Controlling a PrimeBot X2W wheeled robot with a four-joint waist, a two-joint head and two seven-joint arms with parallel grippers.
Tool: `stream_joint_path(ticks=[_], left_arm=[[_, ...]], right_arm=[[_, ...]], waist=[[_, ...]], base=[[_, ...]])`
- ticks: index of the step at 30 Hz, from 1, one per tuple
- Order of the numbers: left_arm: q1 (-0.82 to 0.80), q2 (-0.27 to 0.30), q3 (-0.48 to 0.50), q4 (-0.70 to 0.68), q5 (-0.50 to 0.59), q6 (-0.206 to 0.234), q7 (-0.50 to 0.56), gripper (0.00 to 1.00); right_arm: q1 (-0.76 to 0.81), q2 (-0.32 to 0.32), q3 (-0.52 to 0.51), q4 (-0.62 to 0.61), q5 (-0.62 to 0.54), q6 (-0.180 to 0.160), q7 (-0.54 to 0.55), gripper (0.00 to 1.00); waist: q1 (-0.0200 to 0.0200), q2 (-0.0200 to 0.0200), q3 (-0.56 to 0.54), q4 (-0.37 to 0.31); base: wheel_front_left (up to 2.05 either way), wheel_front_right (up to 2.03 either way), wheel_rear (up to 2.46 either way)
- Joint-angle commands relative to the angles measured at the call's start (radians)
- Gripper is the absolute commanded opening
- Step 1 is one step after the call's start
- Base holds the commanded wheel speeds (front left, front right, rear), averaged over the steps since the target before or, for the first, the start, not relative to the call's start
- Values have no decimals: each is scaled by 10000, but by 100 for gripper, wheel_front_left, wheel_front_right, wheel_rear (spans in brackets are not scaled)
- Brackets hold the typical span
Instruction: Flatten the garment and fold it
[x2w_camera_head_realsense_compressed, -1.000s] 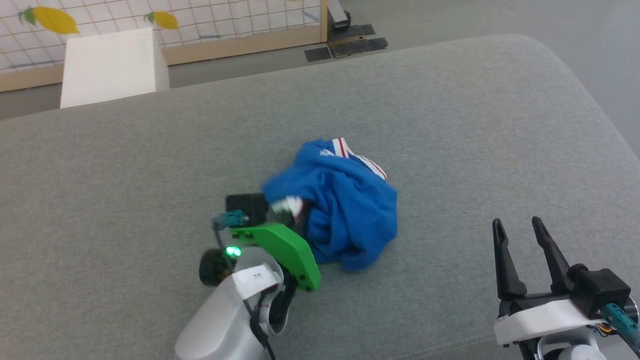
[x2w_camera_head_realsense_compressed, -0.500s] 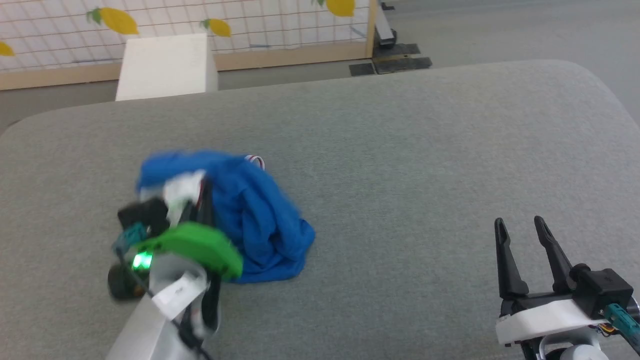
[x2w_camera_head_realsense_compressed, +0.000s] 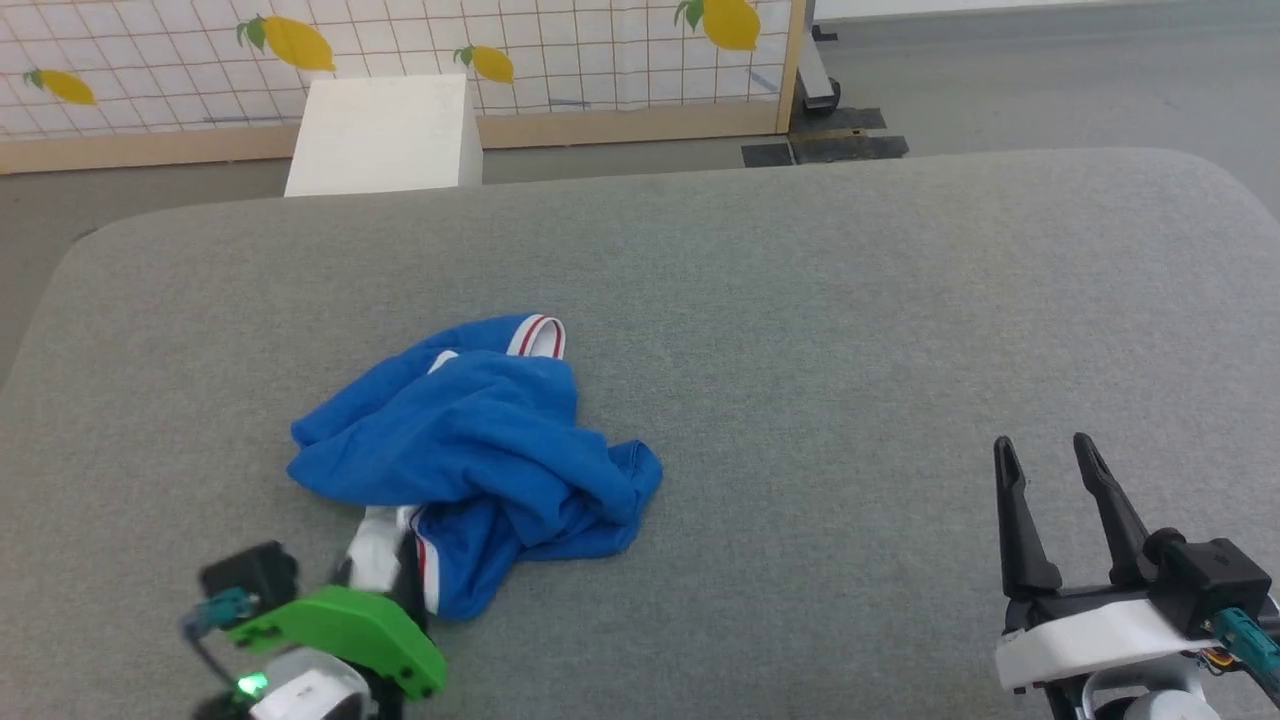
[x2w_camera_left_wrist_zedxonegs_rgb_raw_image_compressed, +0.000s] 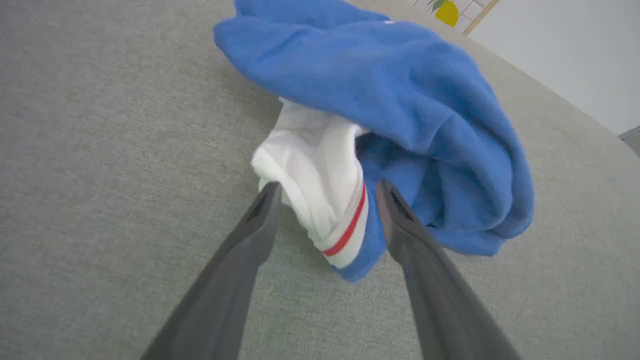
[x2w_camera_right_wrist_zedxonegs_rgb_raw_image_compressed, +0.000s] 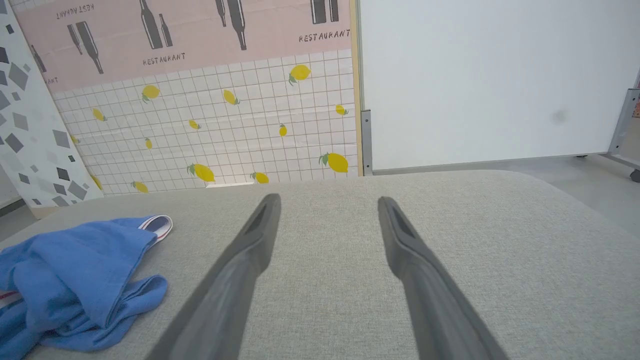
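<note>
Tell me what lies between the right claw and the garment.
Only bare grey cushion, seen in the head view, from the garment across to the right claw.

Garment lies crumpled in a heap, not flat, on grey pad, to my left front. Blue body bunched on top; white sleeve w/ red stripe pokes out nr me; striped trim at far edge.

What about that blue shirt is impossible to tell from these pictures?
Shirt front: head view, buried in its own crumpled folds.
Shirt's near end: right wrist view, cut off by the left edge.
Left gripper fingertips: head view, mostly hidden behind its green bracket.
</note>
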Motion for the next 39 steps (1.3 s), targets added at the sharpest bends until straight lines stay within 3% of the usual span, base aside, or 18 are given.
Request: stream_joint_path(ticks=[1, 6, 13, 19, 25, 31, 32, 34, 36, 39], left_arm=[[29, 127, 130, -252, 231, -34, -573, 100], [-413, 220, 318, -646, 978, -136, -2088, 100], [-2203, 320, -949, -25, 1973, -646, -1407, 100], [-3725, 223, -2208, 1544, 2725, -828, 404, 100], [-4450, 87, -3215, 2494, 2708, -1396, 2713, 100], [-4640, 237, -3938, 3175, 2597, -1489, 5394, 100], [-4632, 258, -4019, 3170, 2503, -1544, 5828, 45], [-4690, 306, -4051, 2925, 2483, -1599, 5951, 0], [-4779, 372, -3996, 2648, 2599, -1615, 5516, 0], [-4954, 270, -3762, 2255, 2794, -1666, 4051, 0]], right_arm=[[71, 9, -25, -19, 52, -15, -49, 100], [54, 9, -1, -39, 32, -15, -49, 100], [-89, 9, 106, -92, 132, -15, -49, 100], [-221, 9, 144, -91, 179, -15, -49, 100], [-280, 9, 132, -120, 201, -15, -49, 100], [-367, 9, 223, -93, 253, -15, -49, 100], [-377, 9, 227, -88, 263, -15, -49, 100], [-391, 9, 231, -83, 281, -15, -49, 100], [-400, 9, 233, -68, 292, -15, -49, 100], [-375, 9, 216, -42, 291, -15, -49, 100]], waist=[[0, 0, -10, 37], [0, 0, 46, 44], [0, 0, 378, -208], [0, 0, 698, -646], [0, 0, 973, -1025], [0, 0, 1116, -1304], [0, 0, 1122, -1340], [0, 0, 1131, -1384], [0, 0, 1119, -1414], [0, 0, 1028, -1408]], base=[[0, 0, 0], [0, 0, 0], [0, 0, 0], [0, 0, 0], [0, 0, 0], [0, 0, 0], [0, 0, 0], [0, 0, 0], [0, 0, 0], [0, 0, 0]])
